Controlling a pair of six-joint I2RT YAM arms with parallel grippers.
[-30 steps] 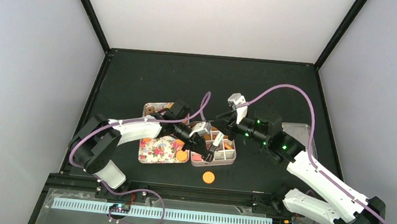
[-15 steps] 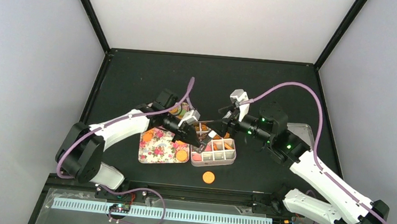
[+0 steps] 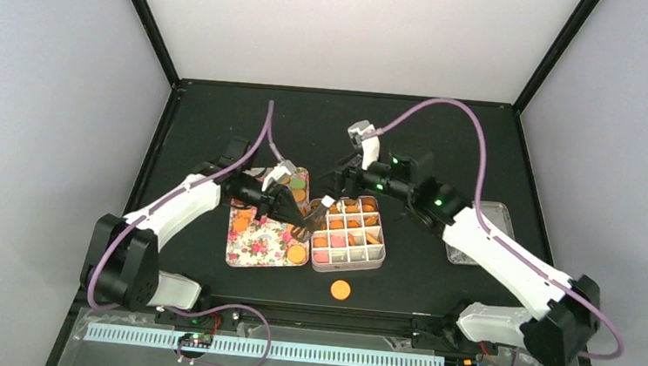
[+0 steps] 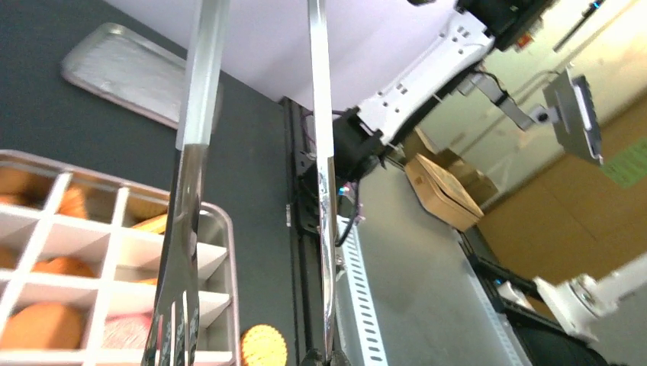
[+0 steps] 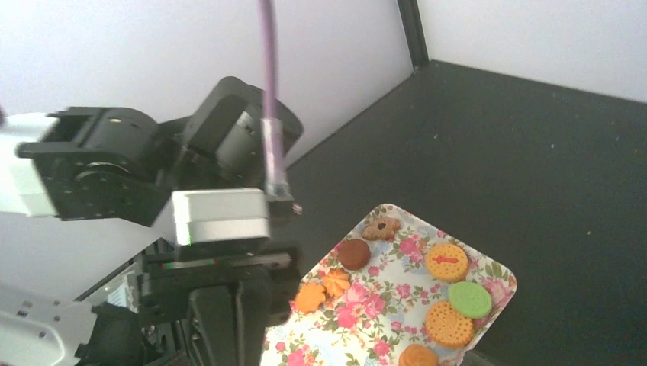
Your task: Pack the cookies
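- Left gripper (image 3: 274, 198): clamped tight on the slotted head end of the metal tongs (image 4: 183, 229). The tongs reach toward the far right, over the right edge of the flowered tray. Their tips end just beside the left wall of the divided box.
- Flowered tray (image 3: 256, 243): rectangular, flat on the dark table, lying under the left gripper. It carries loose cookies (image 3: 297, 253), namely an orange one at the near right corner, orange ones on the left side under the arm, and a group at the far end. The right wrist view shows that group as one green, one round brown, one brown flower shape and several orange.
- Right gripper (image 3: 335, 188): above the far left corner of the divided box. How wide its jaws stand cannot be told, nor whether it holds anything, since its own wrist view does not show the fingers.
- Divided box (image 3: 349, 270): a metal tin with a white grid, just right of the flowered tray. The far compartments hold orange cookies and a near compartment holds a pink one.
- Lone cookie (image 3: 341, 289): orange, on the bare table just in front of the box, apart from both grippers.
- Shallow metal pan (image 4: 130, 72): on the table right of the box, partly hidden by the right arm in the top view.
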